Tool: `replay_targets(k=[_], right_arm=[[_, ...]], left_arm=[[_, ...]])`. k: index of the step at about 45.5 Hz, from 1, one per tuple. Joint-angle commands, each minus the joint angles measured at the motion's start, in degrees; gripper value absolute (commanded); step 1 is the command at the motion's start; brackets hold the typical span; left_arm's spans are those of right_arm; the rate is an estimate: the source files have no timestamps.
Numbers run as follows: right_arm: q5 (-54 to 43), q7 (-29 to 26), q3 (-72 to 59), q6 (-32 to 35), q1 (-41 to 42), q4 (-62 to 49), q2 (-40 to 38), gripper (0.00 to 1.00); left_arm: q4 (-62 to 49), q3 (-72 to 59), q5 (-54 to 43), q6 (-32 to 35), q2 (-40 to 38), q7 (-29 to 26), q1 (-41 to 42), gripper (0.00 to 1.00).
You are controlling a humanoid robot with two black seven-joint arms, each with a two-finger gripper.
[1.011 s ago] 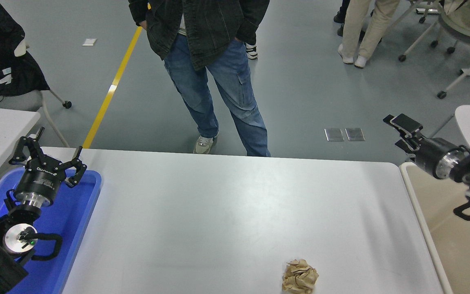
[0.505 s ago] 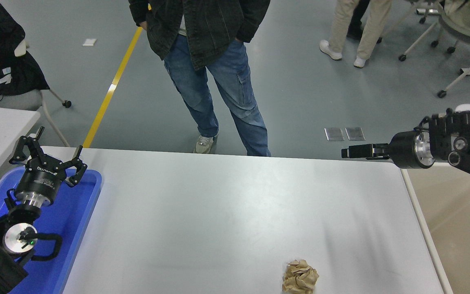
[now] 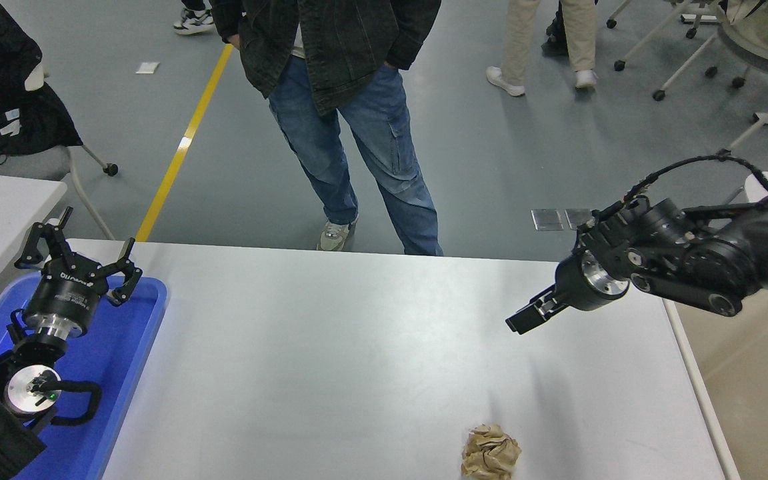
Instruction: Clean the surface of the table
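The worktop (image 3: 357, 360) fills the lower half of the view, with a paper wad (image 3: 490, 453) at its near edge. The right gripper (image 3: 523, 320) hangs above — fingers look pressed together; spread them, descend straight over the wad.

Single head view: high, robot's side, facing forward-down over table surface (image 3: 357, 347) (wide).

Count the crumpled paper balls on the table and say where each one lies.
1. A single crumpled brown paper ball lies on the table surface near its front edge, right of centre, below the right tool and apart from it. None shows elsewhere on the table.
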Motion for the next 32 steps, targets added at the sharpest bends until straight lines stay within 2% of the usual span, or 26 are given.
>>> replay_targets(k=[1, 14, 32], right_arm=[[-0.79, 0.09, -4.03, 2.64, 2.42, 5.06, 3.95, 0.97], [-0.09, 0.09, -5.79, 5.54, 1.63, 9.98, 4.65, 0.97], [-0.17, 0.0, -4.22, 5.28, -5.66, 9.37, 4.56, 0.97]], left_arm=[[0.01, 0.0, 0.0, 0.0, 0.0, 0.0, 0.0, 1.0], [0.01, 0.0, 0.0, 0.0, 0.0, 0.0, 0.0, 1.0], [0.01, 0.0, 0.0, 0.0, 0.0, 0.0, 0.0, 1.0]])
